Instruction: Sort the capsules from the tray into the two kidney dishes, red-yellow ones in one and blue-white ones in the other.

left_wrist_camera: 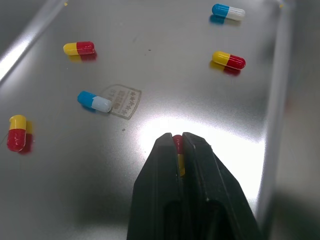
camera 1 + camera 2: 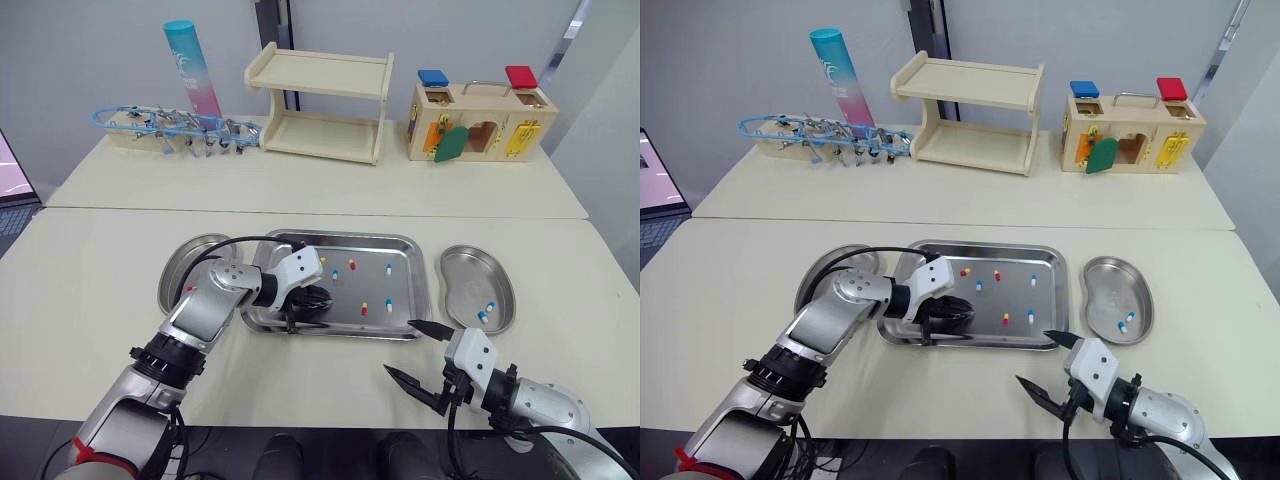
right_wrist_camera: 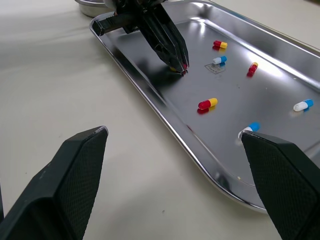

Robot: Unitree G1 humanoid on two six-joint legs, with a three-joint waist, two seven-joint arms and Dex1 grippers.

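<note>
- Left gripper (image 1: 178, 137): clenched on one red-yellow capsule (image 1: 180, 162), low over the floor of the tray (image 2: 345, 237), in its left half.
- Held capsule: long axis in line with the fingers, red end at the tips, yellow end deeper between them.
- Key relation: left kidney dish (image 2: 185, 265) just beside the tray's left rim, to the left of the clenched gripper. Left arm by far the nearer. Likely next move: a lift clear of the rim, a short carry leftward, a release over that dish.
- Right kidney dish (image 2: 470, 275): just beside the tray's right rim, with two sorted blue-white capsules (image 2: 487, 312) close together toward its front end. By inference, red-yellow destined for the left dish.
- Left kidney dish partly hidden by the left arm. One red-yellow capsule visible on the exposed part.
- Loose in the tray, counted: three loose red-yellow capsules (image 2: 351, 265) and three loose blue-white capsules (image 2: 388, 268), lying flat, scattered, none touching.
- Totals: at least five red-yellow including the held one and the one in the left dish, five blue-white including the two in the right dish.
- Right gripper (image 2: 404, 348): released, fingers spread wide, nothing between them, hovering over the table (image 2: 100, 300) just in front of the tray's front right corner.
</note>
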